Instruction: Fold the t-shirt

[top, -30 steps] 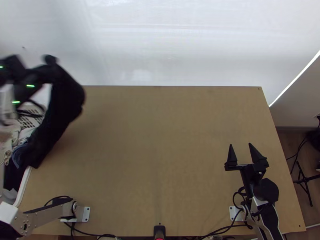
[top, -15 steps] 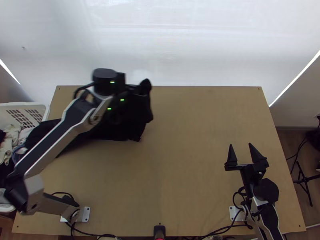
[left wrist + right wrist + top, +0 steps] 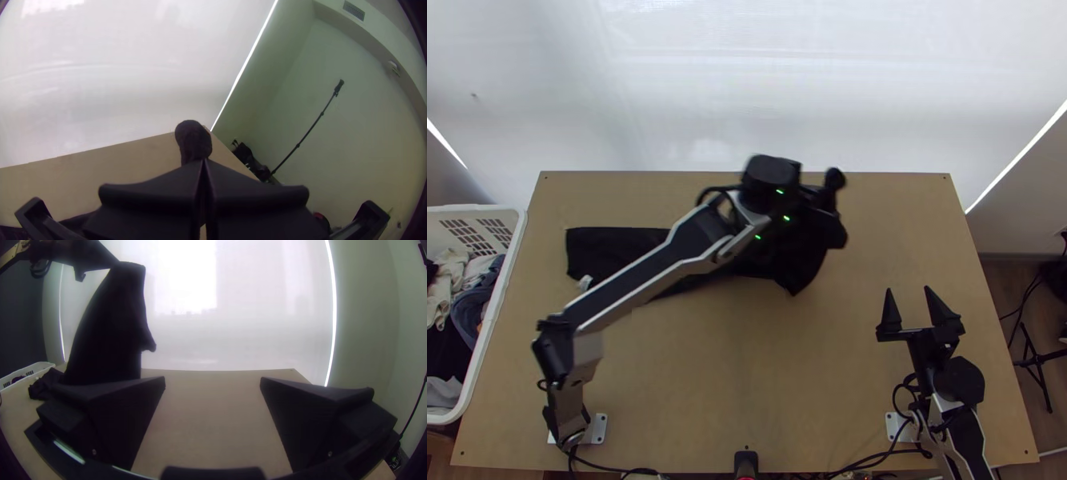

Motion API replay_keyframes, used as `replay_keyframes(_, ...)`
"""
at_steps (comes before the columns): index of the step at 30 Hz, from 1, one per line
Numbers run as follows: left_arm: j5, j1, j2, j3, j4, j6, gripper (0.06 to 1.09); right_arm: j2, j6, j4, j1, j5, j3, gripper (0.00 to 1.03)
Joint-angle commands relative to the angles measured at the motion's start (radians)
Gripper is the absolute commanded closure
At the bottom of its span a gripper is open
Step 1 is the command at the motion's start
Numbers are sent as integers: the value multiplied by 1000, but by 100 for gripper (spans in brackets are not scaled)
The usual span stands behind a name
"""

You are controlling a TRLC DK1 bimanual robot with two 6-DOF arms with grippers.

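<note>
- Top view: the black t-shirt (image 3: 615, 244) trails across the table (image 3: 747, 384), bunched near the left arm's wrist, one end lying flatter toward the laundry basket (image 3: 495, 320). The right gripper (image 3: 908, 290) stands apart from it, fingers spread, holding nothing.
- Left wrist view: the left gripper (image 3: 204, 161) has its fingers pinched together on the shirt, a soft lump poking past the tips — which part, I can't tell.
- Right wrist view: the shirt hangs in a tall, limp drape. It looks light and floppy, likely to crumple if dropped; the right gripper would best take a free upper corner — by the edge, not mid-cloth.
</note>
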Motion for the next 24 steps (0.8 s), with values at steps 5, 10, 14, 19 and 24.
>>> replay_keyframes(5,-12,-133,89,89,-22,-60,105,0,0,0,0,0,0,3)
replay_keyframes(10,-32,-140,133,108,18,-53,105,0,0,0,0,0,0,3)
replay_keyframes(14,-94,-134,149,115,49,-17,105,0,0,0,0,0,0,3)
replay_keyframes(19,-94,-97,150,121,89,-1,105,0,0,0,0,0,0,3)
replay_keyframes(24,-98,21,51,141,66,-7,105,0,0,0,0,0,0,3)
